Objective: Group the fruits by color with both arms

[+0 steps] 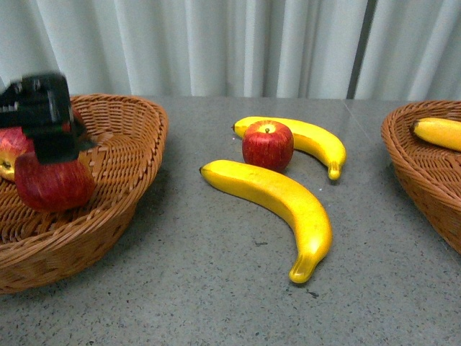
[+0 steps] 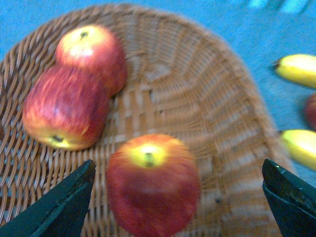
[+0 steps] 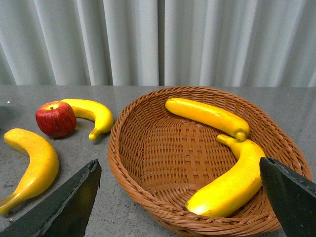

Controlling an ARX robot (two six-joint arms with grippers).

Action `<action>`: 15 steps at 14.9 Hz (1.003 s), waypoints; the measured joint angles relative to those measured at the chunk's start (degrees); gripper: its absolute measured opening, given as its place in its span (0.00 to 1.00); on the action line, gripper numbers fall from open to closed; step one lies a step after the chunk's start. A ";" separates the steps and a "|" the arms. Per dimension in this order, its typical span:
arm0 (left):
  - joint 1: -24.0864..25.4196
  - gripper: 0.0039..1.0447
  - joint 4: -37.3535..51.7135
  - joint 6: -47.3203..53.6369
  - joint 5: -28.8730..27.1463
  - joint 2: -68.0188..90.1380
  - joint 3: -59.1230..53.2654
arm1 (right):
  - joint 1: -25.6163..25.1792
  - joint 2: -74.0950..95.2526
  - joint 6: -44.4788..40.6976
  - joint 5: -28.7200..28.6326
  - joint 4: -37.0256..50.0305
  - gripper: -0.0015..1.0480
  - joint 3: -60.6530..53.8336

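Grey speckled table (image 1: 216, 288), wicker basket (image 1: 115, 216) at left, second wicker basket (image 1: 418, 180) at right, pale pleated curtain (image 1: 216, 43) behind

The apple (image 1: 268, 145) on the surface (image 1: 180, 288) is seen as glossy red, yellowish at the stem. The surface is flecked grey with fine dark speckles. The apples (image 2: 66, 106) in the left basket (image 2: 207, 98) are streaked red over yellow. The bananas (image 1: 277, 198) are coloured bright yellow, dark at the tips. Orange-brown woven wicker is shown by that basket and by the right basket (image 3: 143, 163). The left gripper (image 1: 54, 144) is black.
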 joint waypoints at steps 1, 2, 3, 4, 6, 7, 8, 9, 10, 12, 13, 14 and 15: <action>-1.75 0.94 -0.61 0.52 -0.42 -3.04 0.24 | 0.00 0.00 0.00 0.00 0.00 0.94 0.02; -4.85 0.94 -0.74 1.68 -1.03 -6.56 1.99 | 0.00 0.00 -0.02 0.00 0.00 0.94 0.00; -7.85 0.94 -0.22 3.28 -0.98 -6.12 5.51 | 0.00 0.00 0.00 0.00 0.00 0.94 0.00; -10.43 0.94 -0.11 5.51 0.42 -2.29 9.49 | 0.00 0.00 0.00 0.00 0.02 0.94 0.00; -12.85 0.94 -2.89 9.03 2.01 8.94 17.33 | 0.00 0.00 0.00 0.00 0.02 0.94 0.00; -13.77 0.94 -5.49 10.54 2.84 16.41 24.20 | 0.00 0.00 0.00 0.00 0.02 0.94 0.00; -14.43 0.94 -6.84 11.39 3.13 21.35 29.86 | 0.00 0.00 -0.02 0.00 0.00 0.94 0.00; -14.97 0.94 -6.80 12.20 3.30 25.07 34.18 | 0.00 0.00 0.00 0.00 0.02 0.94 0.02; -15.10 0.94 -8.94 13.14 4.81 29.07 39.01 | 0.00 0.00 0.00 0.00 0.00 0.94 0.00; -15.80 0.94 -11.61 15.10 4.33 35.93 45.20 | 0.00 0.00 0.00 0.00 0.02 0.94 0.00; -16.09 0.94 -12.35 15.32 4.42 38.25 46.71 | 0.00 0.00 0.00 0.00 0.00 0.94 0.00; -16.37 0.94 -12.87 15.61 4.37 39.47 47.17 | 0.00 0.00 0.00 0.00 0.02 0.94 0.02; -16.57 0.94 -13.99 15.91 4.02 40.26 47.76 | 0.00 0.00 0.00 0.00 0.00 0.94 0.02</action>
